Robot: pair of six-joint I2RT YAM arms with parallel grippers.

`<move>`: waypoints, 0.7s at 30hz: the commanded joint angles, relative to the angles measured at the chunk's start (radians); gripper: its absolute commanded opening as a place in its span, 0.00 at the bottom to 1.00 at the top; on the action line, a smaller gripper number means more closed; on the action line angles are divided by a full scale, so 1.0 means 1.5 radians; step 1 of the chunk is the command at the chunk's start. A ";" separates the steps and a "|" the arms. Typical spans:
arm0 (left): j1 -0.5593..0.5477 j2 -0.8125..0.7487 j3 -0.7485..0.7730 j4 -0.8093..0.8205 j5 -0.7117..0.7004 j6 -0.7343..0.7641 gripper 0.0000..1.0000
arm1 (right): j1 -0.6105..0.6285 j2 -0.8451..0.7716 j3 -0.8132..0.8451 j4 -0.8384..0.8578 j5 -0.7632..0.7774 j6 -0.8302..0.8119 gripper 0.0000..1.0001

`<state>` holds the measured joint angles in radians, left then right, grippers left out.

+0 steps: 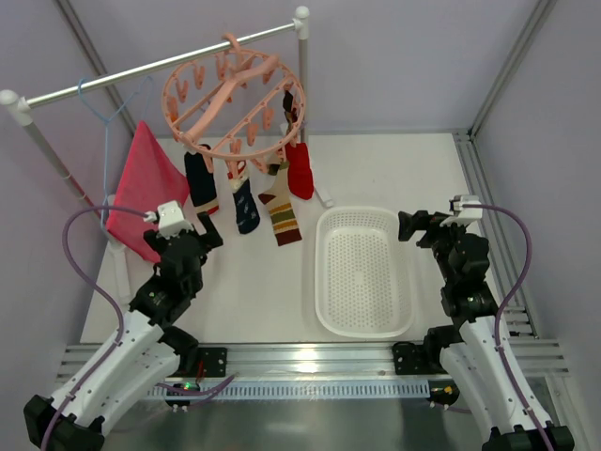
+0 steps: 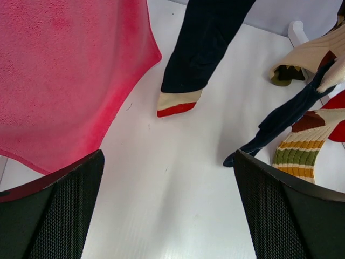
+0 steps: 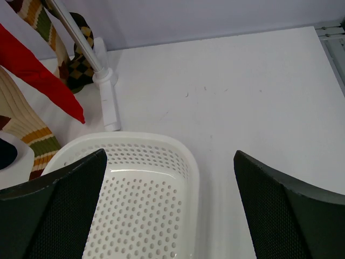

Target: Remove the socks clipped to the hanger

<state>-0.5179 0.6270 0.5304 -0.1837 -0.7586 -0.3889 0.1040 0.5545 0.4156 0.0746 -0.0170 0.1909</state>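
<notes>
1. The left gripper [image 2: 168, 156] holds its black mesh-faced fingers [image 2: 59, 216] wide apart. Nothing lies between them, only bare white table [image 2: 172, 216] under the gap.
2. The right gripper [image 3: 170, 156] is spread just as wide and empty, above the far rim of the white perforated basket [image 3: 186, 162].
3. Ahead of the left gripper hangs a navy sock with a cream-and-red toe [image 2: 199, 48]. To its right are a second navy sock [image 2: 285, 116] and a striped sock [image 2: 302, 156].
4. A pink cloth [image 2: 64, 70] crowds the left side, its lower edge just beside the left finger. An open lane of table runs between the cloth and the socks.
5. Right of the basket the table is bare out to the metal frame edge [image 1: 493, 244].
6. In the top view the hanger [image 1: 218, 103] hangs by its hook from the rail [image 1: 160, 66]. The socks are clipped along its near rim, above the table's far half and between the two grippers. The red sock [image 1: 300, 169] is the one furthest right.
7. Neither wrist view shows the pegs.
8. The diamond-patterned sock [image 3: 81, 59] is partly hidden behind the rack post [image 3: 81, 40].
9. In the right wrist view the red and striped socks are cut off by the picture edge.
</notes>
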 commanded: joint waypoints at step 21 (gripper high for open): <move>-0.002 -0.019 -0.041 0.097 0.108 0.053 1.00 | 0.003 0.007 0.015 -0.001 -0.004 -0.001 1.00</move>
<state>-0.5179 0.6270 0.4969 -0.1242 -0.6769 -0.3592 0.1040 0.5694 0.4156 0.0731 -0.0177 0.1905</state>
